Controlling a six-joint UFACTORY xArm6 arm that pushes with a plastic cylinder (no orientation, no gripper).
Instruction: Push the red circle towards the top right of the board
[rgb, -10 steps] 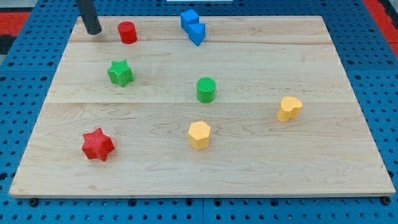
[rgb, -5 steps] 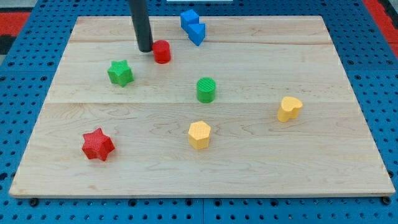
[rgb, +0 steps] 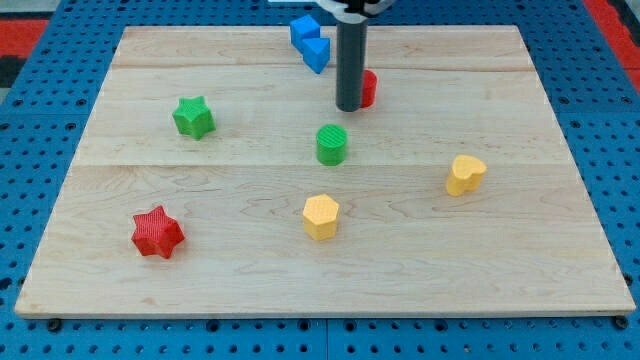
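Wooden board (rgb: 560, 110) sits on blue pegboard (rgb: 40, 180); 8 blocks on it. Far side: blue block (rgb: 311, 41) near centre, red circle (rgb: 367, 88) just right of it w/ my tip (rgb: 349, 107) touching its left side, green star (rgb: 193, 117) to the left, green cylinder (rgb: 332, 145) mid-board. Near side: red star (rgb: 157, 232) left, yellow hexagon (rgb: 321, 217) centre, yellow heart (rgb: 465, 174) right.

small red circle block (rgb: 369, 88), upright on wooden board, far centre area, mostly hidden behind dark rod, only right edge visible
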